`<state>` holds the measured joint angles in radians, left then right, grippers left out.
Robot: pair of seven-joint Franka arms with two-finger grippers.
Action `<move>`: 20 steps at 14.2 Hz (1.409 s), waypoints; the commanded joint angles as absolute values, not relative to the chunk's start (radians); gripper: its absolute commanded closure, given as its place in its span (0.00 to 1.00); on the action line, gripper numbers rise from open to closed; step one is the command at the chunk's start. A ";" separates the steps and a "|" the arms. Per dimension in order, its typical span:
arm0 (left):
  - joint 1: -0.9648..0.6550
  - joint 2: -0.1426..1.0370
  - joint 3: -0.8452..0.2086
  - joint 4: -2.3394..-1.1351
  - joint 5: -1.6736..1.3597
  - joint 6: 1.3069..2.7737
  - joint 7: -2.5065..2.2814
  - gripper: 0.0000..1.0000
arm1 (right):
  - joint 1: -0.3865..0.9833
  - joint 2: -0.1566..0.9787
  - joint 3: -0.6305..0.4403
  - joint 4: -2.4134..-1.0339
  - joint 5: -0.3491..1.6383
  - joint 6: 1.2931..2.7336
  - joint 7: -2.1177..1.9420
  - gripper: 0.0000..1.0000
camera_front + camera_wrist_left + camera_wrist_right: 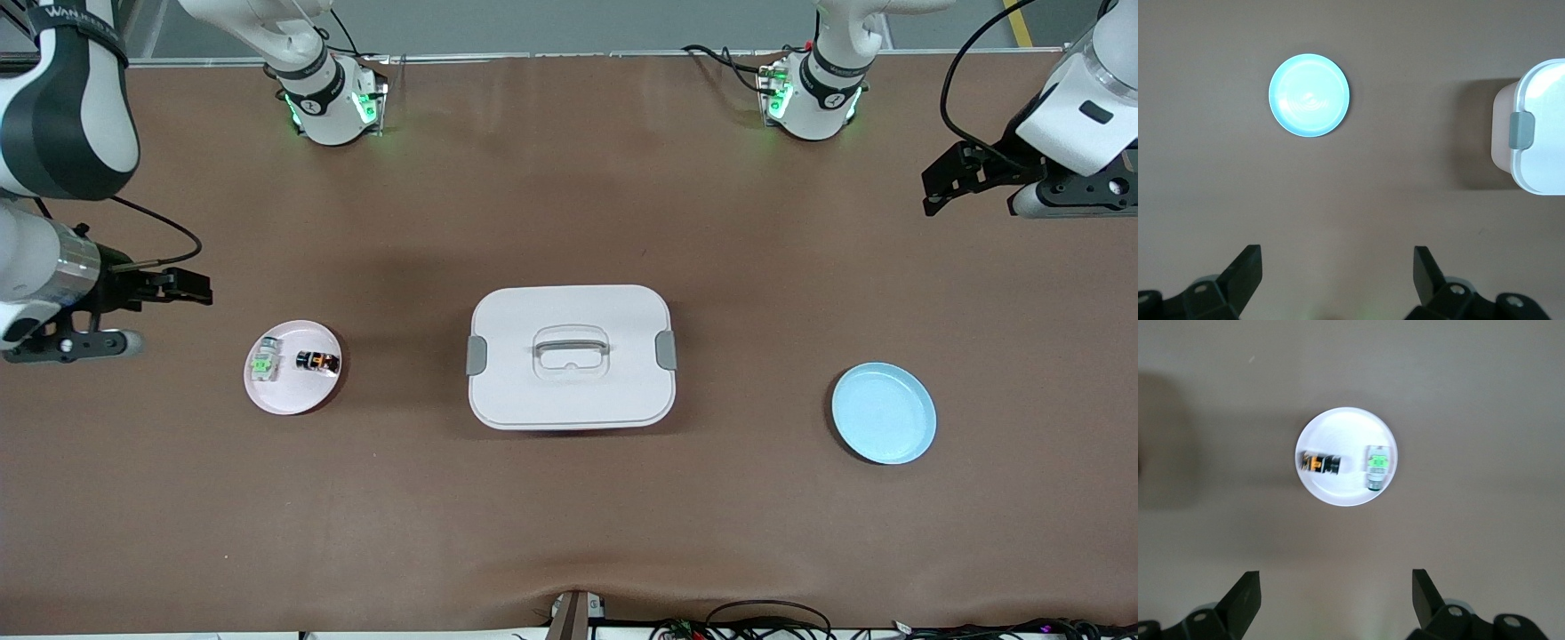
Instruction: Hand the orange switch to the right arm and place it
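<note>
The orange switch [318,361], a tiny black block with an orange-red top, lies on a pink plate [293,404] toward the right arm's end of the table. It also shows in the right wrist view [1321,463] on that plate [1345,493]. My right gripper [120,342] is open and empty, high above the table beside the pink plate; in its wrist view [1336,587] nothing is between the fingers. My left gripper [1022,206] is open and empty, high above the left arm's end of the table; it is also empty in its wrist view [1338,267].
A clear-and-silver piece with a green top [264,363] lies beside the switch on the pink plate, also in the right wrist view [1377,467]. A white lidded box [533,391] stands mid-table. An empty light-blue plate [884,412] lies toward the left arm's end [1309,95].
</note>
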<state>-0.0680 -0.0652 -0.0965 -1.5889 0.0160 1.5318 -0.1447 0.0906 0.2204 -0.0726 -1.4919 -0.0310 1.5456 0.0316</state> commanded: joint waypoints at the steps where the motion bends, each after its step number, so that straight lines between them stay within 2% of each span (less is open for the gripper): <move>1: -0.066 -0.078 -0.094 -1.585 0.015 1.517 -0.147 0.00 | 0.121 0.215 -0.064 -1.428 -0.104 1.510 0.191 0.00; 6: -0.064 -0.080 -0.094 -1.583 0.015 1.517 -0.147 0.00 | 0.110 0.189 -0.071 -1.368 -0.084 1.396 0.149 0.00; 9: -0.064 -0.078 -0.094 -1.583 0.014 1.519 -0.149 0.00 | 0.110 0.127 -0.069 -1.368 -0.072 1.382 0.147 0.00; 20: -0.064 -0.078 -0.094 -1.583 0.014 1.523 -0.149 0.00 | 0.080 0.094 -0.075 -1.350 -0.029 1.327 0.137 0.00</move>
<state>-0.0664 -0.0656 -0.0945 -1.5861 0.0160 1.5318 -0.1448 0.1093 0.1249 -0.0773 -1.3572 -0.0664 1.3422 0.1517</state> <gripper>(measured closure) 0.000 0.000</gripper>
